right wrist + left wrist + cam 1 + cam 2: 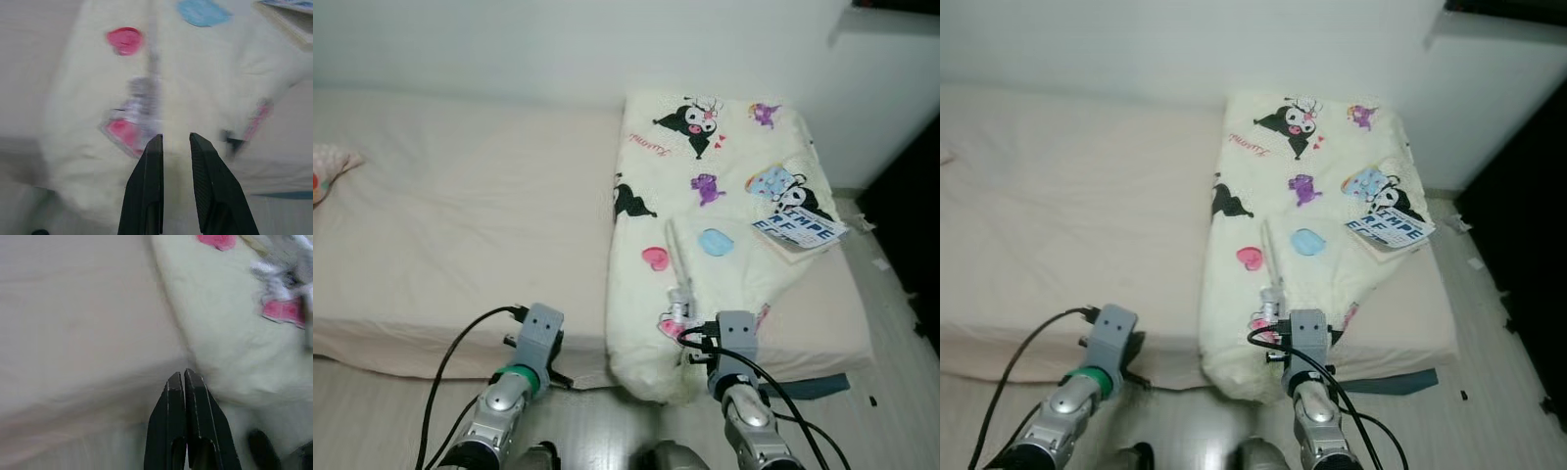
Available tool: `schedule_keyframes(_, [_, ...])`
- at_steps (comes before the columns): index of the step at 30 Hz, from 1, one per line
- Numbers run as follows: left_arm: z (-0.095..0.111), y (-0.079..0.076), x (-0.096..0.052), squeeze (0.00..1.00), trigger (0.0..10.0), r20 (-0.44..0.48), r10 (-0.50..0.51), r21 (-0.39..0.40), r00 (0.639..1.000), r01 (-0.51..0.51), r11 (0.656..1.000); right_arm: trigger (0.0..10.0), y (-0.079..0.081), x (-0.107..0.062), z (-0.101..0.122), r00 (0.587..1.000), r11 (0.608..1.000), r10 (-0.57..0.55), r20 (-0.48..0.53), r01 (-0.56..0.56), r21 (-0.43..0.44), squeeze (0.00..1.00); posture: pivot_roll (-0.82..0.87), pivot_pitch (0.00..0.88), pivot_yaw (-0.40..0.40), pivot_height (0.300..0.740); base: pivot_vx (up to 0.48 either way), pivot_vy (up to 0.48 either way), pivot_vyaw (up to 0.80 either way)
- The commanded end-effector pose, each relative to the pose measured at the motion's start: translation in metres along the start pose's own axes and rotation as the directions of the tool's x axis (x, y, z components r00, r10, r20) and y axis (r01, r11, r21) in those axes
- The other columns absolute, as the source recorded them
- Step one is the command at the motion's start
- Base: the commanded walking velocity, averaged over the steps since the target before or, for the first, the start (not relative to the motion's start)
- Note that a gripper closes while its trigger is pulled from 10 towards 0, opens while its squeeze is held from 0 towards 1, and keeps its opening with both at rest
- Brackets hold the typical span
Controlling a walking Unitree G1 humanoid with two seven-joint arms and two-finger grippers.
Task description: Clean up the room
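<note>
My right tool [175,142], lower centre of frame, fingers slightly spread, holding nothing, aimed at near end of cartoon-print quilt [705,225]. Quilt lies folded on right half of bed [460,215], long axis running away from me toward wall. Booklet [800,230] rests on quilt, upper right. My left tool [185,377], lower left, fingers pressed together, points at bare mattress edge just beside quilt. Judgement: right tool nearer.

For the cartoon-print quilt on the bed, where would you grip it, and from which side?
Probably the quilt's near end, which bulges over the mattress edge and is easy to pinch. Come from the foot side, where the right gripper, jaws slightly apart, already faces it. The left gripper is shut.
</note>
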State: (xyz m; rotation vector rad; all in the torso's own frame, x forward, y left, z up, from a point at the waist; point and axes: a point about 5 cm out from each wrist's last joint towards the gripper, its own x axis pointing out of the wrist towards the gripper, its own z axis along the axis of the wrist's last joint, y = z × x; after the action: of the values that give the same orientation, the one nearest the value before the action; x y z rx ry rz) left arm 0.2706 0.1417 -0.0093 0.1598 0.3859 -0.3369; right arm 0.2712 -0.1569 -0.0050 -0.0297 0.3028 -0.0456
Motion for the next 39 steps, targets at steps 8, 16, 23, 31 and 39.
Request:
schedule_keyframes(8, [-0.0063, -0.0065, -0.0016, 0.0, 10.0, -0.022, -0.011, -0.012, 1.0, 0.011, 1.0, 10.0, -0.0031, -0.0024, -0.0047, 1.0, 1.0, -0.013, -0.019, 0.014, 0.009, 0.0, -0.01, 0.119, -0.01, 0.74, 0.0, -0.392, 0.0])
schedule_keyframes(16, [-0.0054, -0.0072, -0.0009, 0.0, 10.0, -0.021, -0.017, -0.014, 1.0, 0.016, 1.0, 10.0, -0.0045, -0.0023, -0.0045, 1.0, 1.0, -0.017, -0.019, 0.017, 0.005, 0.0, -0.01, 0.125, -0.006, 0.74, 0.0, -0.385, 0.0])
schedule_keyframes(23, [-0.0046, -0.0071, -0.0005, 0.0, 10.0, -0.019, -0.019, -0.013, 1.0, 0.019, 1.0, 10.0, -0.0033, -0.0027, -0.0047, 1.0, 1.0, -0.014, -0.019, 0.014, 0.002, 0.0, -0.01, 0.127, -0.004, 0.74, 0.0, -0.379, 0.0])
schedule_keyframes(31, [-0.0052, -0.0067, -0.001, 0.0, 10.0, -0.022, -0.021, -0.013, 1.0, 0.02, 1.0, 10.0, -0.0023, -0.0026, -0.0043, 1.0, 1.0, -0.008, -0.018, 0.008, 0.0, 0.0, -0.01, 0.131, -0.007, 0.74, 0.0, -0.372, 0.0])
schedule_keyframes(39, [-0.0059, -0.0078, -0.0013, 0.0, 10.0, -0.022, -0.024, -0.013, 0.999, 0.024, 1.0, 10.0, -0.0003, -0.0028, -0.004, 1.0, 1.0, 0.019, -0.015, -0.019, -0.023, 0.0, -0.01, 0.131, -0.006, 0.74, 0.0, -0.364, 0.0])
